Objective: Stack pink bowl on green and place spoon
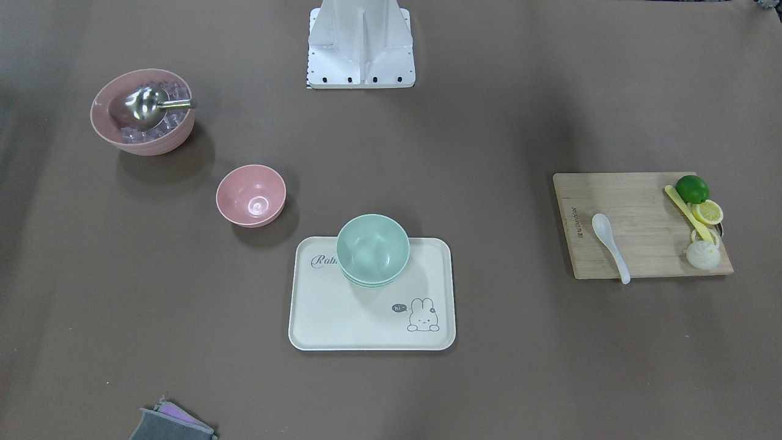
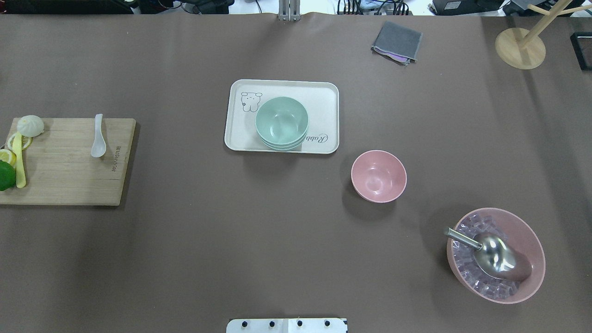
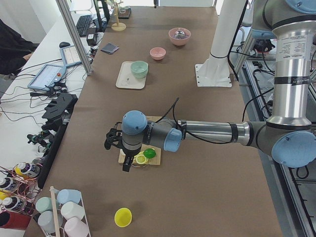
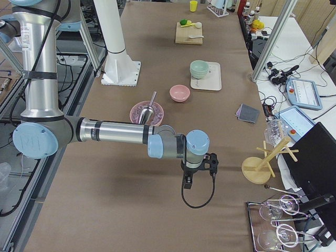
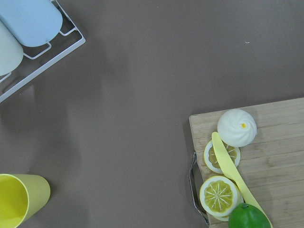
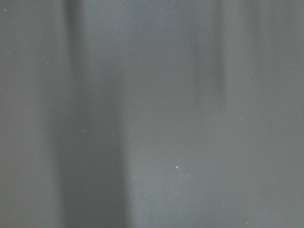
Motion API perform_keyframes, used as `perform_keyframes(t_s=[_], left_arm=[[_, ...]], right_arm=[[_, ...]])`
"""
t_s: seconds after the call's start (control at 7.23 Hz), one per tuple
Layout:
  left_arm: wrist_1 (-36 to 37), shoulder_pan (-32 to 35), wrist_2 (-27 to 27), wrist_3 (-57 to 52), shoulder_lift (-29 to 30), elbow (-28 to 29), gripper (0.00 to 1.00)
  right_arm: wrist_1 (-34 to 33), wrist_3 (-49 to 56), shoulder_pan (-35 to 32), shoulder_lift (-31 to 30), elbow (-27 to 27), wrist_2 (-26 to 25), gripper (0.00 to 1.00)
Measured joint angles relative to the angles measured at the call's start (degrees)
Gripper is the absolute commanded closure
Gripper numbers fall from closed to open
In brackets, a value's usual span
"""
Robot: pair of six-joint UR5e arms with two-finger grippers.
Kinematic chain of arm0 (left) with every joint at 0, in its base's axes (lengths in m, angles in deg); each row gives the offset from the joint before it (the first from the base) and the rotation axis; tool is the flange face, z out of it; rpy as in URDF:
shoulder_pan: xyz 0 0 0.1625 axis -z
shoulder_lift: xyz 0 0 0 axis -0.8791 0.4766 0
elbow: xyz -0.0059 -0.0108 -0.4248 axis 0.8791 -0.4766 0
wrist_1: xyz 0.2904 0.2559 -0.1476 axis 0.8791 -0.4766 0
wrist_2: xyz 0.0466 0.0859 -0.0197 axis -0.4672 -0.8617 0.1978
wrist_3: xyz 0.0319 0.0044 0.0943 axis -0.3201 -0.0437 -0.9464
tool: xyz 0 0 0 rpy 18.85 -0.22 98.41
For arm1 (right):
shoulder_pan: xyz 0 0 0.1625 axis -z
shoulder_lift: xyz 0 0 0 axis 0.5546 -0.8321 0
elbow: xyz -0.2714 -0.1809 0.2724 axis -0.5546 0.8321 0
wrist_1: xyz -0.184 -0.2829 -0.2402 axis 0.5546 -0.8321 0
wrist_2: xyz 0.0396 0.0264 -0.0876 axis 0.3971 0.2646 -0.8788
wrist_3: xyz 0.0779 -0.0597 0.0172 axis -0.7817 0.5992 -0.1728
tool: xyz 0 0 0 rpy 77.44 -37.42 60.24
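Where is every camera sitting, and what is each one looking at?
Front-facing: across the table, looking down at the green bowls; shows the robot's base.
Overhead: behind the robot, looking down; only the base's edge shows.
Left side: table's end; left arm's tool near.
Right side: other end; right arm's tool near.
Left wrist: down at lemon slices; no body.
Right wrist: only table surface; no body.
Shared: both top views show the small pink bowl.

The pink bowl [image 2: 379, 176] is set upright and empty on the table [image 2: 185, 259], near the tray [image 2: 329, 95]. The green bowl [image 2: 281, 121], nested in a stack, is set upright on that tray. The white spoon [image 2: 98, 138] is laid on the board [image 2: 69, 178].
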Motion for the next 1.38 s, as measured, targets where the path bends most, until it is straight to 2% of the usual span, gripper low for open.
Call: perform_keyframes(t_s=[0.28, 0.69, 0.83, 0.97, 1.11, 1.38], left_arm=[[-1.1, -0.1, 0.0, 0.9, 0.5, -0.2, 0.02], [-9.4, -2.2, -0.1, 5.1, 1.0, 0.1, 0.02], [-10.3, -4.1, 0.0, 8.4, 1.8, 0.0, 0.02], [-10.7, -5.9, 0.0, 11.2, 2.7, -0.1, 0.02], [-10.8, -7.2, 0.0, 12.7, 3.4, -0.2, 0.02], [-10.8, -8.1, 0.0, 13.5, 4.1, -0.2, 0.02]], right_arm=[[0.0, 0.0, 0.0, 0.2, 0.0, 0.1, 0.0], [0.6, 0.0, 2.8, 4.4, -0.4, 1.0, 0.0], [3.4, -0.1, 4.9, 6.4, -0.5, 2.0, 0.0], [8.9, -1.4, 7.8, 8.0, -1.0, 2.3, 0.0], [15.0, -5.5, 10.4, 9.8, -1.4, 2.3, 0.0], [20.6, -15.2, 16.1, 13.5, -2.2, 2.7, 0.0]])
